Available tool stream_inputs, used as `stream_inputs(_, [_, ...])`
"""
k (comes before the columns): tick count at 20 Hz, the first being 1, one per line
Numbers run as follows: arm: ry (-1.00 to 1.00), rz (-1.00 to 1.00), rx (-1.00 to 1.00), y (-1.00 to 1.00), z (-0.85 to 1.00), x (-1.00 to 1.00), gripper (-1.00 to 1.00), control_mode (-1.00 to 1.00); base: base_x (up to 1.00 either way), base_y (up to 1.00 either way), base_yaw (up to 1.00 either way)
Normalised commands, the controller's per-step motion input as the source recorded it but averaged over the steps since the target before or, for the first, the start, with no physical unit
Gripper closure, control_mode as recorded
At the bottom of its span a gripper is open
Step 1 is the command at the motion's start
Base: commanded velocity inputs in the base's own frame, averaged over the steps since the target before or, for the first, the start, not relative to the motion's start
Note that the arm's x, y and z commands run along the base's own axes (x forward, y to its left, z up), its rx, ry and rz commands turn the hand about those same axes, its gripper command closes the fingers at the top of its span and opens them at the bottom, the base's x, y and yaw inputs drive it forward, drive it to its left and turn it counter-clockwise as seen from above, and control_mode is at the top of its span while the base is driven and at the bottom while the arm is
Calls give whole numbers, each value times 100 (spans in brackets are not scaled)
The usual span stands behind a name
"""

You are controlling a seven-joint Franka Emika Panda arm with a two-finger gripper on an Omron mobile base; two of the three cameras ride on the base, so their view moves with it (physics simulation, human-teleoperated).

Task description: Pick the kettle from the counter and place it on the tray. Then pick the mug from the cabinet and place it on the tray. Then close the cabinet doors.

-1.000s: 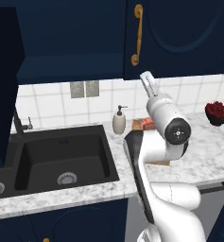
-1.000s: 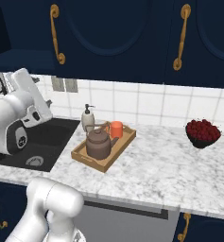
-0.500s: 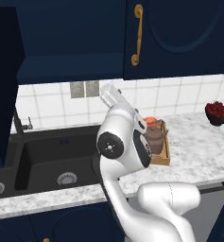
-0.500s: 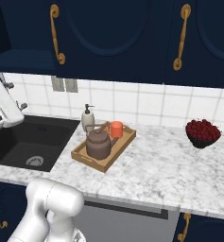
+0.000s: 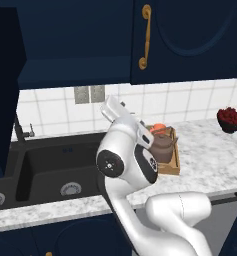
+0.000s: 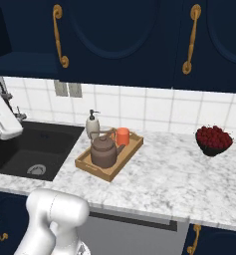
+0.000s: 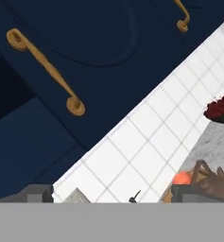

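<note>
Status: kettle (image 6: 103,152) and mug (image 6: 122,136) both sit on the tray (image 6: 132,152), centre-left of the right base frame, the mug just behind the kettle toward the tiled wall. The tray rests on the countertop (image 6: 169,174), right of the black sink (image 6: 20,149), with the soap dispenser (image 6: 92,124) just beside its back-left corner. So both placing steps look done.

Left: the cabinet doors. In the left base frame a door (image 5: 2,90) stands swung out along the left edge, with the open cabinet (image 5: 72,45) at upper centre-left, so closing is not finished. The neighbouring door with the brass handle (image 5: 146,37) looks shut.

Jaws are spread wide and empty; their tips sit at the bottom corners of the hand frame, aimed up at the navy door fronts and a brass handle (image 7: 47,71). The arm (image 5: 127,160) is folded at frame centre over the sink edge. Fruit bowl (image 6: 214,140) at right is untouched and irrelevant.

Judgement: roughly two-thirds through; the next move is reaching the open door at left and pushing it shut.
</note>
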Motion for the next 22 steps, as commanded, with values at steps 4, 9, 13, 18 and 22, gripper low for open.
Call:
stream_inputs(4, [-4, 0, -13, 27, -16, -22, -100, -100, 0, 0, 0])
stream_inputs(9, [-16, -5, -24, 79, -8, -26, -100, -100, 0, 0, 0])
stream_inputs(13, [-25, -16, -31, 100, -2, -41, -100, -100, 0, 0, 0])
stream_inputs(18, [-27, -27, -24, 99, 6, -45, -100, -100, 0, 0, 0])
stream_inputs(22, [-11, -30, -19, 98, 16, -34, -100, -100, 0, 0, 0])
